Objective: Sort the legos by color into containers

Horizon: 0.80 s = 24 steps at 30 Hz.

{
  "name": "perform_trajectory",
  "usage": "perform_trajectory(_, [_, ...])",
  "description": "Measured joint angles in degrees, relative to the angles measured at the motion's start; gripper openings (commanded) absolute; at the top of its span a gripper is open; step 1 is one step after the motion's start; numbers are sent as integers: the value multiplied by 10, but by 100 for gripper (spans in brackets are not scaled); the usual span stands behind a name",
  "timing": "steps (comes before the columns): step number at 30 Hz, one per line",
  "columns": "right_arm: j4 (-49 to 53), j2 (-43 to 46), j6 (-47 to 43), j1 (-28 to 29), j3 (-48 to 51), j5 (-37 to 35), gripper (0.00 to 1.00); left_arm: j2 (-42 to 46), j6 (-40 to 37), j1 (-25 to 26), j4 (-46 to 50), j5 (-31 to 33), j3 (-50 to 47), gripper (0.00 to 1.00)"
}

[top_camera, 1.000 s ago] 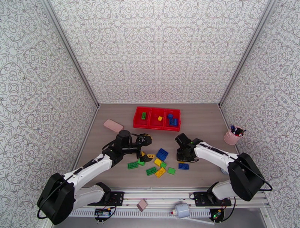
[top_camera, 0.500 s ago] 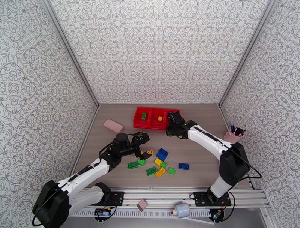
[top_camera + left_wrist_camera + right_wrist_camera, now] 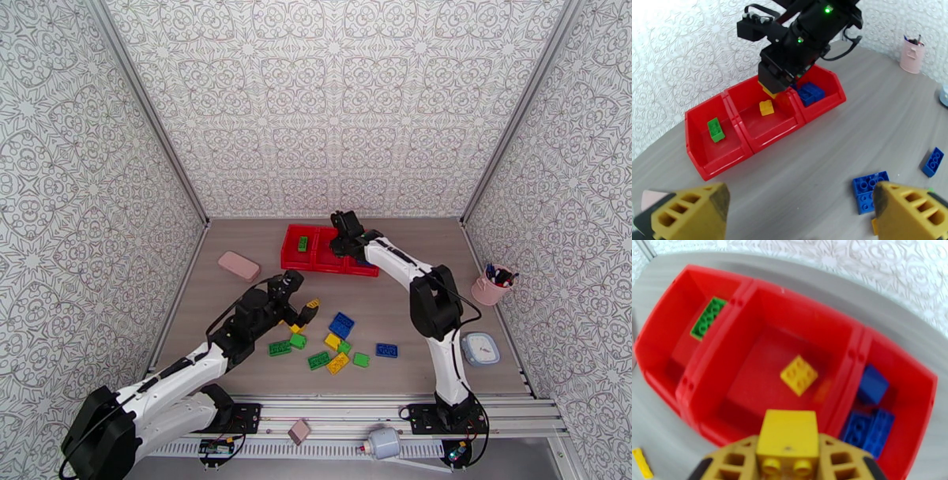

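Observation:
Three joined red bins [image 3: 316,260] stand at the back of the table. The left bin holds a green brick [image 3: 708,318], the middle one a yellow brick [image 3: 799,375], the right one blue bricks [image 3: 869,413]. My right gripper [image 3: 341,237] hovers over the middle bin, shut on a yellow brick [image 3: 788,437], which is also seen from the left wrist [image 3: 768,90]. My left gripper [image 3: 302,306] stands open above the loose pile, its yellow fingers [image 3: 691,213] wide apart with nothing between them. Several green, yellow and blue bricks lie on the table, among them a blue square [image 3: 341,324] and a blue brick [image 3: 386,349].
A pink case [image 3: 238,265] lies at the left, near the left arm. A pink pen cup [image 3: 490,286] stands at the right edge, and a white and blue object [image 3: 480,347] lies in front of it. Patterned walls close in three sides.
The right arm has swung from the table's front right to the back, carrying the yellow brick over the bins. The left gripper has drawn back a little over the pile.

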<state>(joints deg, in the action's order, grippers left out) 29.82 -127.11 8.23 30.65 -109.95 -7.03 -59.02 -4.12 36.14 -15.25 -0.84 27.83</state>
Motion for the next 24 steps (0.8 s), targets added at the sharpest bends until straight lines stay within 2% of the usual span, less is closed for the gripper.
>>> perform_trajectory(4, [2,-55,-11,-6,-67,2,29,-6,31,1,6,34,2,100])
perform_trajectory(6, [5,-73,-15,-8,-85,2,32,-7,47,2,9,49,2,100])
perform_trajectory(12, [-1,-76,-26,-8,-82,21,65,-7,100,5,31,120,12,100])
perform_trajectory(15, [-20,-50,-32,-8,-42,48,75,-7,137,9,53,168,24,100])
perform_trajectory(19, [-58,17,-43,-8,44,80,84,-7,237,9,142,236,62,100])
perform_trajectory(24, [-129,128,-62,-8,168,118,91,-19,374,6,231,275,102,97])
